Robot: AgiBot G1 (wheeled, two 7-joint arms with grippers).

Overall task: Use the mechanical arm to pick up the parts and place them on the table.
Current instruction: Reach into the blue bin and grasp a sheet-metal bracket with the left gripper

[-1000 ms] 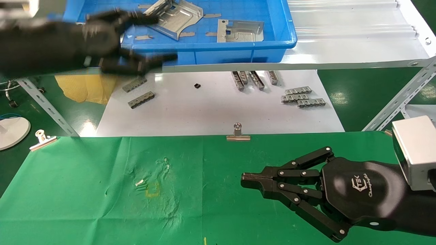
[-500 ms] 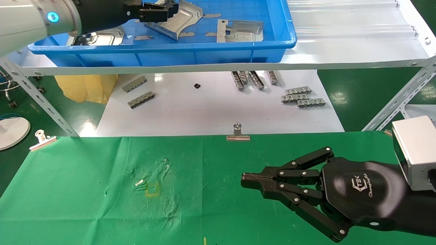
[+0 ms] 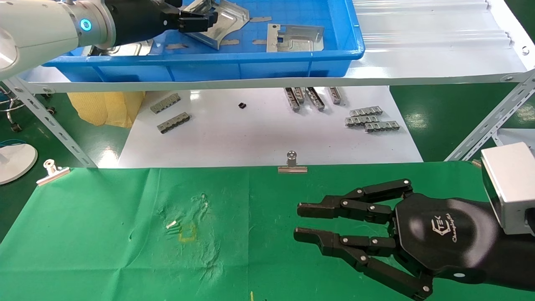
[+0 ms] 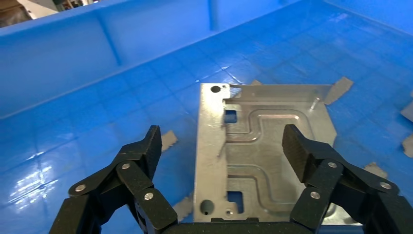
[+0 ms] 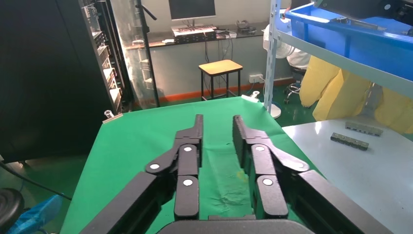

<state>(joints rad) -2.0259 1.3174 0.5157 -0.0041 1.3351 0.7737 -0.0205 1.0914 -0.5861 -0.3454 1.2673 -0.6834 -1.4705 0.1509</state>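
Shiny silver stamped sheet-metal plates (image 4: 263, 156) lie in the far-left blue plastic tray (image 3: 259, 62), the left gripper (image 4: 226, 151) spread wide over one. Thin, stiff and probably slippery, it seems best pinched across opposite flanges. Right gripper (image 3: 299, 221) hovers slightly parted over the near green cloth table (image 3: 104, 234).

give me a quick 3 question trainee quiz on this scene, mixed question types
1. True or false: the left end effector is open above a silver part in the blue tray.
2. Which end effector is over the green table? A left, B right, C both.
3. Fill in: the binder clip sits on the table's far ____.

Key: 1 true. 2 B, the right end effector, fingers apart and empty. 3 edge.
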